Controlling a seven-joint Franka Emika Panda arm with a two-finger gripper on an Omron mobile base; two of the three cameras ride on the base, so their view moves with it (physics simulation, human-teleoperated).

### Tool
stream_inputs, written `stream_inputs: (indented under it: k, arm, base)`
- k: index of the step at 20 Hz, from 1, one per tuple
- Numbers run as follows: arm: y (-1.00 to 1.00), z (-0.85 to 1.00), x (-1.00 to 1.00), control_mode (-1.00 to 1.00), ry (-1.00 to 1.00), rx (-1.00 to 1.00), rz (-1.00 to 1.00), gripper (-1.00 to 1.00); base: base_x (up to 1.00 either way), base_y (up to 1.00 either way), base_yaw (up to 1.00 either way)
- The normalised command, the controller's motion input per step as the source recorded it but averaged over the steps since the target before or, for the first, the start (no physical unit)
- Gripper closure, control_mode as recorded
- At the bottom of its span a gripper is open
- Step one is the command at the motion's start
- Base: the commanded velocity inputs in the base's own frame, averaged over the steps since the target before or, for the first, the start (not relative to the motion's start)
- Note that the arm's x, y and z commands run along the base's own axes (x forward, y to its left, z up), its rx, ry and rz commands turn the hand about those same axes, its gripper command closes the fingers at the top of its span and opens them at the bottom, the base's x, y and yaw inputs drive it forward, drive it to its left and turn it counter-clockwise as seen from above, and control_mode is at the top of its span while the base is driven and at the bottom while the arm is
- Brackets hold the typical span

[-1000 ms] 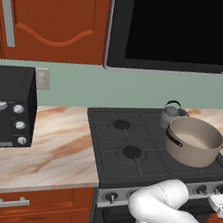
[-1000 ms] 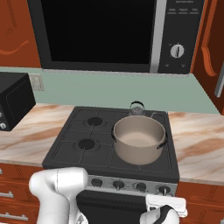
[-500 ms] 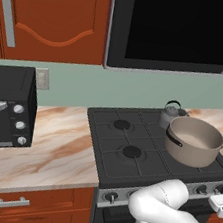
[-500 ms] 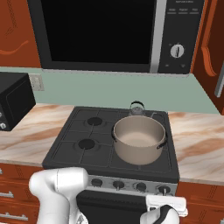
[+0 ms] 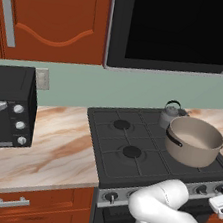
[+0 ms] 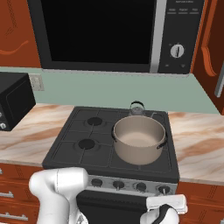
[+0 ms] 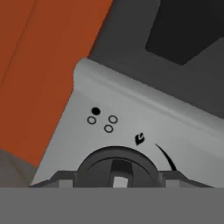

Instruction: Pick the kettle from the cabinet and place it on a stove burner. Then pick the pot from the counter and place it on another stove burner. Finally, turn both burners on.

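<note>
- The gripper is seen in the hand view pressed close to a round dark knob on the silver front panel of the stove; its two dark tips stand at either side of the knob, just beside it.
- Whether the jaws merely straddle the knob or pinch it cannot be told; they stand apart, roughly the knob's width.
- In the right base view the hand's pale body is found low, just in front of the rightmost knob.
- The pot is set on the front right burner, well above and behind the hand; the kettle sits on the rear right burner, just behind the pot.
- The pot is wide, round and grey-beige with a pale inside and dark side handles; the kettle is small, squat and grey with a thin black arched handle.
- The cooktop is black under black grates, with two round burner caps left bare on its left half.
- The counter is pale marble with brown veins; the cabinet is reddish-brown wood with a silver bar handle.
- By the hand view alone are shown the panel's small markings: a black dot, three rings and a flame symbol.
- By the left base view a black toaster oven is shown more fully.
</note>
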Motion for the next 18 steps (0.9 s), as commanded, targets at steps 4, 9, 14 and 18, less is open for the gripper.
stream_inputs:
  k: [4, 9, 14, 18]
  arm:
    - [0.0, 0.23, -0.05, -1.0, 0.01, -0.32, 0.0, 1.0]
    - [0.0, 0.2, -0.09, -1.0, 0.01, -0.37, 0.0, 1.0]
    - [0.0, 0.14, -0.13, -1.0, 0.02, -0.41, 0.0, 1.0]
    - [0.0, 0.12, -0.13, -1.0, 0.02, -0.42, 0.01, 1.0]
  base:
    - [0.0, 0.0, 0.0]
    - [0.0, 0.0, 0.0]
    - [0.0, 0.0, 0.0]
    - [0.0, 0.0, 0.0]
